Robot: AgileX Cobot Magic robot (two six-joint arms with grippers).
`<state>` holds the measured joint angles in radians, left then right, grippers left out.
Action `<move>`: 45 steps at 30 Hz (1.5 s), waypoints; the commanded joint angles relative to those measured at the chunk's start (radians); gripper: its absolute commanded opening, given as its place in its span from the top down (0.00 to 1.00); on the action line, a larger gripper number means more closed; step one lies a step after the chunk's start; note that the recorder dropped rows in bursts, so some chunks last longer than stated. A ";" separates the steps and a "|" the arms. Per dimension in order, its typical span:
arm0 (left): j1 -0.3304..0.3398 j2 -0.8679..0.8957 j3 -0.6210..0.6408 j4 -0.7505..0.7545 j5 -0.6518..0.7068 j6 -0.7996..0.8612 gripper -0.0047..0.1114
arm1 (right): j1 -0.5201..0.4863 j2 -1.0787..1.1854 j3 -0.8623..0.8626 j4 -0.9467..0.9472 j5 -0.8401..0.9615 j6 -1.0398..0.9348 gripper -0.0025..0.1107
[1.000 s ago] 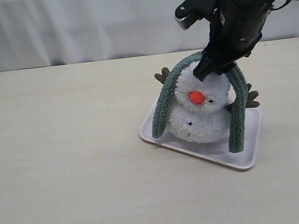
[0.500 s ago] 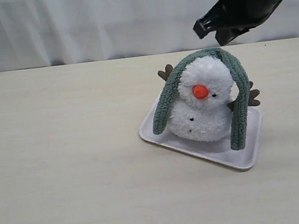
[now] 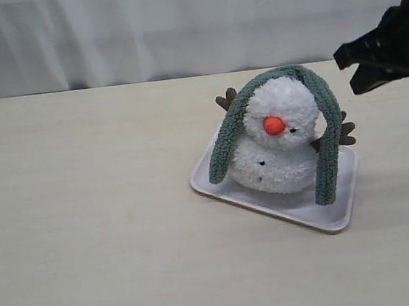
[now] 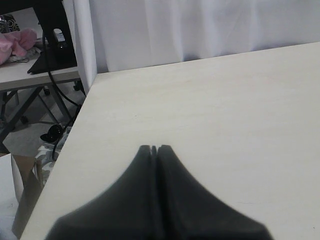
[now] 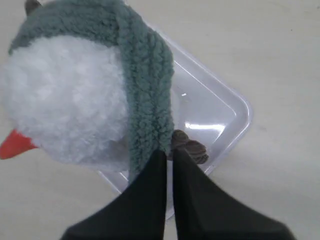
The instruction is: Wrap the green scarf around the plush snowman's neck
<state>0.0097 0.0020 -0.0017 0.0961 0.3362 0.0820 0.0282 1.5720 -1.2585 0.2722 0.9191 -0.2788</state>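
The plush snowman [image 3: 279, 161] sits upright on a white tray [image 3: 339, 216], orange nose [image 3: 274, 124] facing front. The green scarf [image 3: 278, 76] arches over the top of its head, both ends hanging down past the body to the tray; it does not lie in the neck crease. My right gripper [image 3: 355, 71] hovers up and to the right of the head, clear of the scarf. In the right wrist view its jaws [image 5: 168, 151] are shut to a thin slit with nothing between them, above the scarf [image 5: 147, 80] and a brown twig arm [image 5: 191, 148]. My left gripper [image 4: 154, 147] is shut and holds nothing.
The tray [image 5: 227, 117] is shallow with a raised rim, on a pale wooden table [image 3: 85, 211]. A white curtain [image 3: 138, 27] hangs behind. The left wrist view shows the table's edge [image 4: 75, 145], with a desk and cables beyond.
My right gripper has lifted off the snowman's head and pulled away to the upper right. The scarf stays draped over the head, and the snowman has straightened up.
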 commanded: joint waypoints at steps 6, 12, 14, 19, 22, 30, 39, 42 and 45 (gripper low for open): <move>0.001 -0.002 0.002 -0.002 -0.013 0.000 0.96 | -0.003 0.036 0.115 0.014 -0.271 -0.021 0.94; 0.001 -0.002 0.002 -0.002 -0.013 0.000 0.96 | -0.003 0.088 0.122 0.119 -0.288 -0.071 0.94; 0.001 -0.002 0.002 -0.002 -0.013 0.000 0.96 | -0.003 0.088 0.122 0.181 -0.284 -0.124 0.94; 0.001 -0.002 0.002 -0.001 -0.013 0.000 0.96 | -0.003 0.088 0.122 0.313 -0.257 -0.242 0.94; 0.001 -0.002 0.002 -0.001 -0.013 0.000 0.96 | -0.003 0.088 0.122 0.349 -0.239 -0.268 0.94; 0.001 -0.002 0.002 -0.001 -0.013 0.000 0.96 | -0.003 0.100 0.136 0.337 -0.200 -0.268 0.94; 0.001 -0.002 0.002 -0.001 -0.013 0.000 0.96 | -0.003 0.128 0.135 0.284 -0.191 -0.247 0.94; 0.001 -0.002 0.002 -0.001 -0.013 0.000 0.96 | -0.003 0.128 0.118 0.284 -0.178 -0.252 0.94; 0.001 -0.002 0.002 -0.001 -0.013 0.000 0.96 | -0.003 0.122 0.076 0.266 -0.136 -0.260 0.94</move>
<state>0.0097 0.0020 -0.0017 0.0961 0.3362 0.0820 0.0285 1.7015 -1.1464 0.5618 0.7462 -0.5302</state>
